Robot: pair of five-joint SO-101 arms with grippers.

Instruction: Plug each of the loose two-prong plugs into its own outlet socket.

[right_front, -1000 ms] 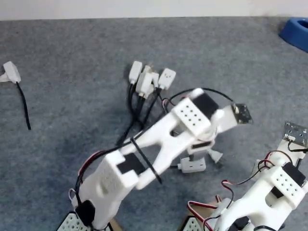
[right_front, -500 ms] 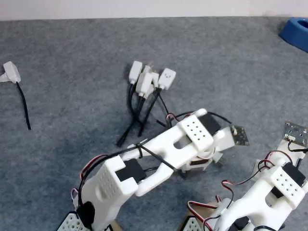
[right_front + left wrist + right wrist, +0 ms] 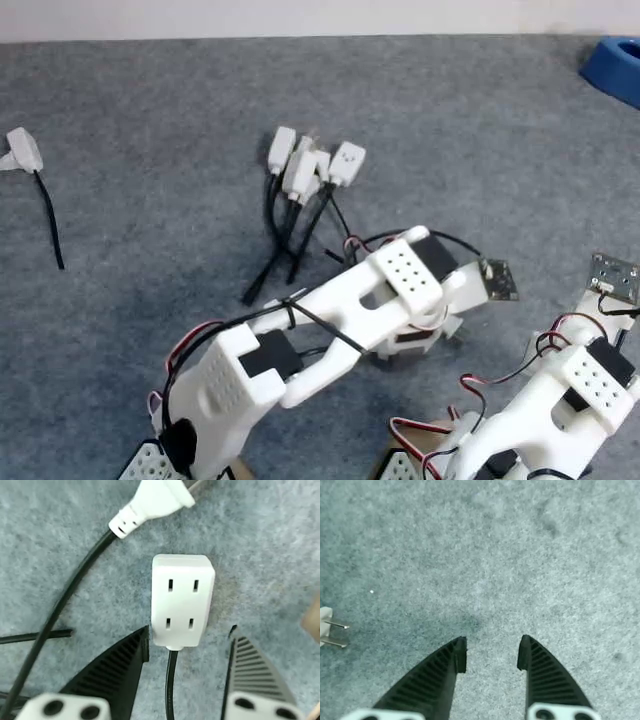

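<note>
Across the grey worktop [image 3: 150, 100], the big change is my left arm [image 3: 340, 305]. A second ago it was raised and stretched toward the upper right of the high view, with the outlet block lying uncovered below it at lower centre. It then swung down over that block, and in the last half second it has barely shifted. I take that as the approach being over and the grasp being next. No plug near it has gone into a socket yet.

My right arm [image 3: 560, 410] has stayed parked at the lower right. The bundle of plugs and sockets [image 3: 310, 165] at upper centre and the lone plug [image 3: 22, 150] at the far left edge have not moved.

My left hand [image 3: 190, 636] is spread open, one finger on each side of the outlet block [image 3: 182, 595]. The block lies flat with its slots facing up at me. Its long axis runs in line with my fingers, and its cord leaves from the end nearest me. Just past its far end lies a loose plug [image 3: 157, 500], set slantwise with its cable end toward the block and its nose pointing away.

My right hand [image 3: 492, 641] is also open, over bare worktop, with the prongs of another plug [image 3: 332, 632] well off to one side.
</note>
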